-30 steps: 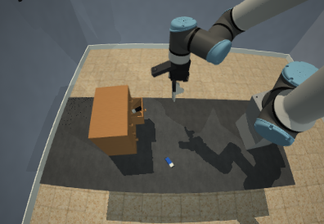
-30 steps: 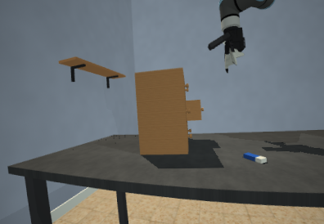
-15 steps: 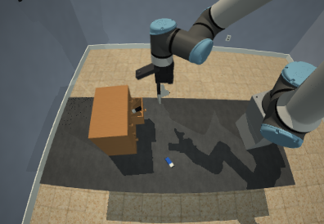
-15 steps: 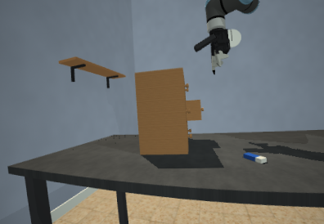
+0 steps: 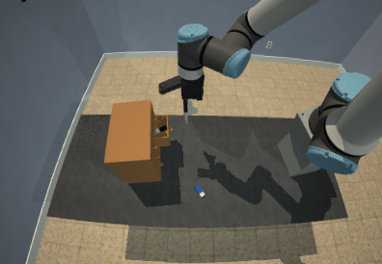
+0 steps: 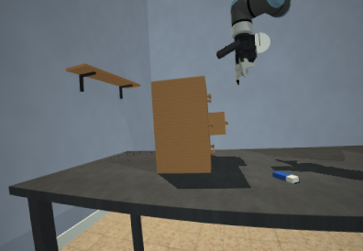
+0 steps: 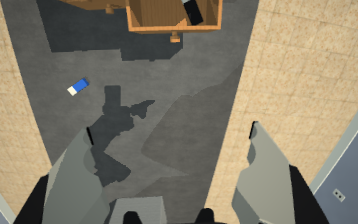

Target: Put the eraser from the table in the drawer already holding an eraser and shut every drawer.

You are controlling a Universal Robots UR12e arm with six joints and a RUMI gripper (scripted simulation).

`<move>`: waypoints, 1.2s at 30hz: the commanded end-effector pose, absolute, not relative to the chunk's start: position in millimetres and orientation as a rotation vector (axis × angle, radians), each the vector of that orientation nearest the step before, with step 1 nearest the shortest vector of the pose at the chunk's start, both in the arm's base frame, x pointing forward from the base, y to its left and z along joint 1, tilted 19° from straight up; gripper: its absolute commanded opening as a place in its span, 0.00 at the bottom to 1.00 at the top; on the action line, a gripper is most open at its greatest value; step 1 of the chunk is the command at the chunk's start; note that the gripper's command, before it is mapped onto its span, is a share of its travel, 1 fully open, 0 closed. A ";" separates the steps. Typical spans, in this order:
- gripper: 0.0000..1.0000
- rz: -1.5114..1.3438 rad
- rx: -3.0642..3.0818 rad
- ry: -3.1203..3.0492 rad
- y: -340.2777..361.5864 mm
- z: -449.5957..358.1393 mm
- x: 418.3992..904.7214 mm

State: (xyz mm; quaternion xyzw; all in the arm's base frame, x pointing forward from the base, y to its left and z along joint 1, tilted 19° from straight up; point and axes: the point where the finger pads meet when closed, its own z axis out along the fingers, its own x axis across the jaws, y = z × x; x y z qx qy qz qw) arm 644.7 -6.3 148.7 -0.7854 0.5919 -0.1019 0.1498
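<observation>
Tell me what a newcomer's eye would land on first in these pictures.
The tall orange wooden chest stands upright on the dark table, its middle drawer pulled partway out with a dark item visible inside from the wrist view. High above and to the drawer side hangs the open, empty gripper. A small blue-and-white eraser lies alone on the table, apart from the chest.

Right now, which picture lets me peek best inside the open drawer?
The wrist view: it looks straight down into the open drawer, showing something dark inside. The top view shows a sliver of it; the exterior view shows only its outside.
</observation>
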 end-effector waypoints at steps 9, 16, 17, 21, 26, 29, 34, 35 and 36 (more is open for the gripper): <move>1.00 -0.358 -2.199 1.646 -1.4 140.5 662.4; 1.00 -0.410 -2.149 1.599 2.9 133.0 677.1; 1.00 -0.417 -2.141 1.591 3.6 131.9 679.3; 1.00 -0.448 -2.110 1.562 6.3 127.2 688.6; 1.00 -0.472 -2.085 1.539 8.3 123.7 695.5; 1.00 -0.494 -2.061 1.516 10.4 120.1 702.6; 1.00 -0.530 -2.021 1.480 13.6 114.4 713.9; 1.00 -0.537 -2.013 1.473 14.3 113.3 716.1; 1.00 -0.544 -2.005 1.465 14.9 112.2 718.2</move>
